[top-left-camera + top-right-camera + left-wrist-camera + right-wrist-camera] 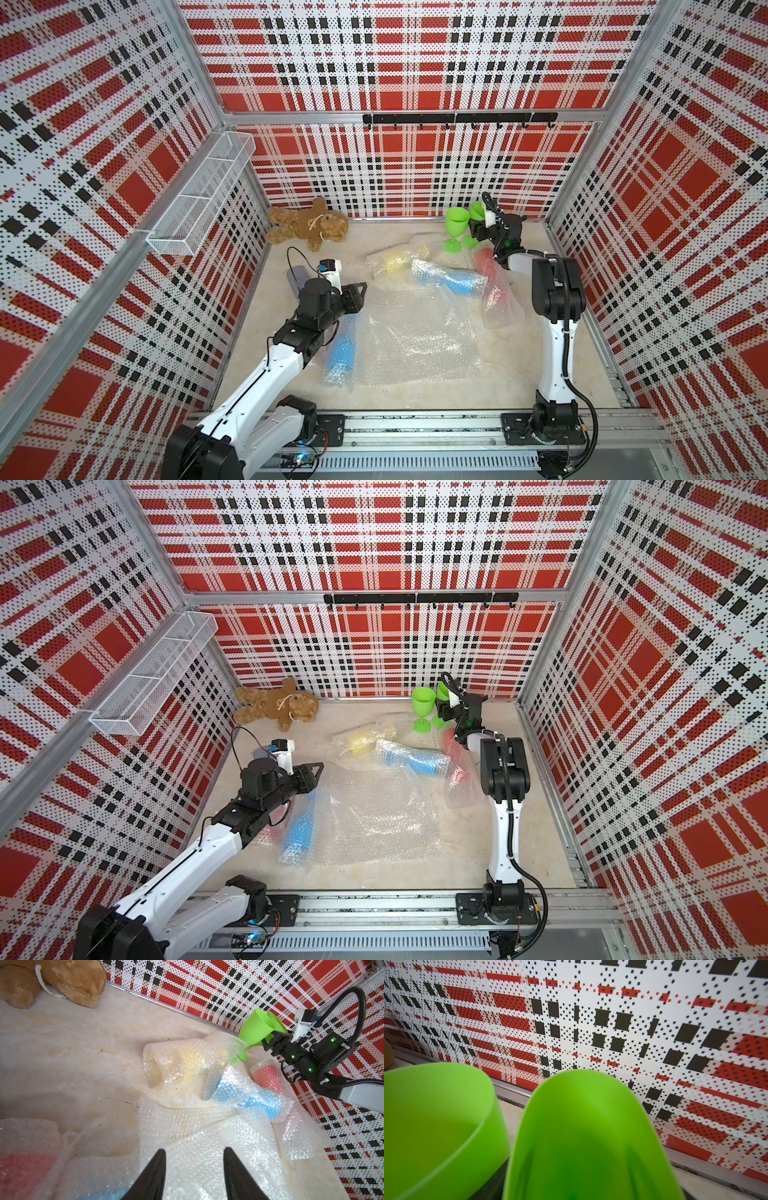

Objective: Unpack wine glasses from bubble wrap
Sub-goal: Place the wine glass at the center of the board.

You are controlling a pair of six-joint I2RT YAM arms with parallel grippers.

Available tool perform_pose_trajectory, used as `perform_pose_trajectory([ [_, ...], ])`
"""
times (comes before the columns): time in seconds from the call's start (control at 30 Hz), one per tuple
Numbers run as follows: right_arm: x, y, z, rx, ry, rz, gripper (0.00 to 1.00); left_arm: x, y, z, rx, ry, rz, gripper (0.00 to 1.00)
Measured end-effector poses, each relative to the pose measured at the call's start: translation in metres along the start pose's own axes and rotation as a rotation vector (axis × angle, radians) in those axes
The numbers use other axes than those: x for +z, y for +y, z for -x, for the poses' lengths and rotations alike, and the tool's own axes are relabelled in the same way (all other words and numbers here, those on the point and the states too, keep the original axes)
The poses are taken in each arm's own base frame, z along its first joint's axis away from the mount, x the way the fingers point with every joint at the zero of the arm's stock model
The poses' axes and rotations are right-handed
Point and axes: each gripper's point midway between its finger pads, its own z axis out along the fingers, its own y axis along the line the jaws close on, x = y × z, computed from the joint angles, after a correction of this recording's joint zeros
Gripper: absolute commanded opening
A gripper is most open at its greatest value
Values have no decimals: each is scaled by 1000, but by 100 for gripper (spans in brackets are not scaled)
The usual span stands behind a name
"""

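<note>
One green wine glass (456, 224) stands upright at the back right. Right beside it, my right gripper (478, 229) is shut on a second green wine glass (477, 210), whose bowl (583, 1136) fills the right wrist view and hides the jaws. Still in bubble wrap lie a yellow glass (395, 259), a blue one (451, 280), a red one (490, 270) and another blue one (343, 353). My left gripper (194, 1150) is open, empty, over loose bubble wrap sheets (415, 336).
A brown teddy bear (307, 226) lies at the back left. A grey case (296, 277) sits beside the left wrist. A wire basket (199, 195) hangs on the left wall and a hook rail (457, 118) on the back wall.
</note>
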Motion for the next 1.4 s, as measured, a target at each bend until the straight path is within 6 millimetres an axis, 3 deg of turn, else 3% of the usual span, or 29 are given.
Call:
perform_pose_trajectory([
  [0.13, 0, 0, 0, 0, 0, -1, 73, 0, 0, 0, 0, 0, 0, 48],
  [0.33, 0, 0, -2, 2, 3, -2, 86, 0, 0, 0, 0, 0, 0, 48],
  [0.57, -3, 3, -20, 19, 50, 3, 87, 0, 0, 0, 0, 0, 0, 48],
  [0.77, -6, 3, -21, 29, 53, 2, 90, 0, 0, 0, 0, 0, 0, 48],
  [1.4, -24, 0, 25, 46, -21, 6, 96, -1, -1, 1, 1, -6, -3, 48],
])
